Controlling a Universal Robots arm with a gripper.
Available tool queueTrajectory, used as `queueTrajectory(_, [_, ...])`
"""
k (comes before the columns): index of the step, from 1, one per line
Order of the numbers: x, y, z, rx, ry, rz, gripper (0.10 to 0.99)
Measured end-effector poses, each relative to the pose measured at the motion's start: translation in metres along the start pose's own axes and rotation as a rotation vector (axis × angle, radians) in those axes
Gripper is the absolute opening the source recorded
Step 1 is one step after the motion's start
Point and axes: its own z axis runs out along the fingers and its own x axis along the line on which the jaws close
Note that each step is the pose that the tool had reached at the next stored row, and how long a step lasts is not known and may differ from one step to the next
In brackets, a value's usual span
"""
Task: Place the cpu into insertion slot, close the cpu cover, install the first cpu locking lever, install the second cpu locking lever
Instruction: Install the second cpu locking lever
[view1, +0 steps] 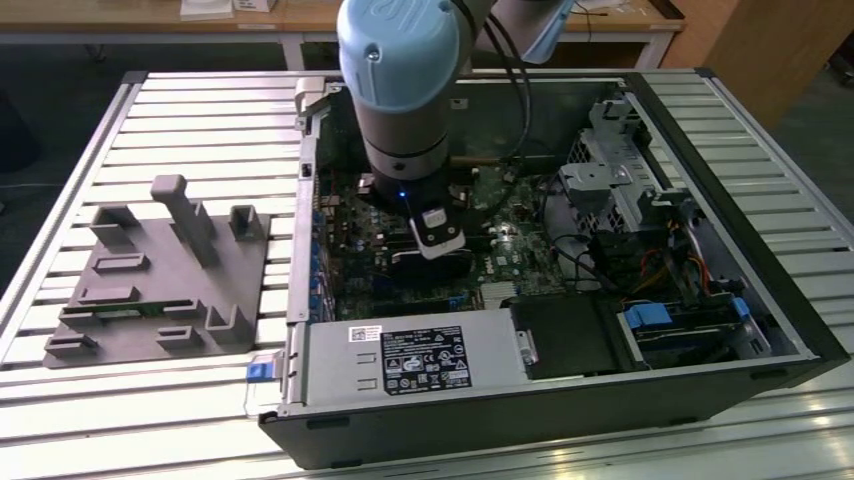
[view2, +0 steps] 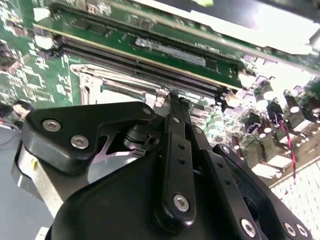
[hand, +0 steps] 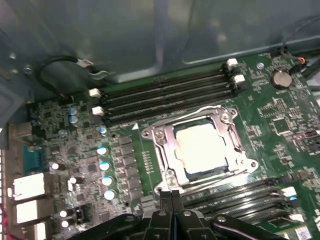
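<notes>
From my end the gripper (hand: 171, 197) has its fingers pressed together with nothing held, parked just beside the insertion slot (hand: 200, 145); the cpu (hand: 202, 147) already sits flat in there with the cpu cover (hand: 167, 145) down around it; I'd guess the chip's light, stiff and fragile, so edges only; farther out, the open computer case (view1: 747, 300) holds the motherboard (hand: 290, 120).
</notes>
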Motion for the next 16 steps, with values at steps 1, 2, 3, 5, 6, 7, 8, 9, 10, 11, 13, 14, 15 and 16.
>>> queueTrajectory(1, [-0.0019, 0.0005, 0.0002, 0.006, -0.0001, 0.001, 0.106])
queueTrajectory(2, [-0.0040, 0.0010, 0.0004, 0.013, -0.0001, 0.001, 0.106])
queueTrajectory(3, [-0.0061, 0.0015, 0.0006, 0.019, 0.0001, 0.002, 0.106])
queueTrajectory(5, [-0.0108, 0.0027, 0.0010, 0.032, 0.0010, 0.003, 0.106])
queueTrajectory(6, [-0.0133, 0.0034, 0.0013, 0.038, 0.0016, 0.003, 0.106])
queueTrajectory(7, [-0.0157, 0.0040, 0.0016, 0.044, 0.0023, 0.004, 0.106])
queueTrajectory(8, [-0.0182, 0.0046, 0.0018, 0.050, 0.0030, 0.004, 0.106])
queueTrajectory(9, [-0.0207, 0.0052, 0.0020, 0.056, 0.0039, 0.004, 0.106])
queueTrajectory(10, [-0.0233, 0.0059, 0.0023, 0.062, 0.0049, 0.005, 0.106])
queueTrajectory(11, [-0.0256, 0.0066, 0.0025, 0.065, 0.0059, 0.005, 0.106])
queueTrajectory(13, [-0.0291, 0.0087, 0.0033, 0.066, 0.0071, 0.005, 0.106])
queueTrajectory(14, [-0.0304, 0.0101, 0.0038, 0.066, 0.0075, 0.006, 0.106])
queueTrajectory(15, [-0.0315, 0.0118, 0.0044, 0.066, 0.0079, 0.006, 0.106])
queueTrajectory(16, [-0.0325, 0.0136, 0.0051, 0.067, 0.0082, 0.006, 0.106])
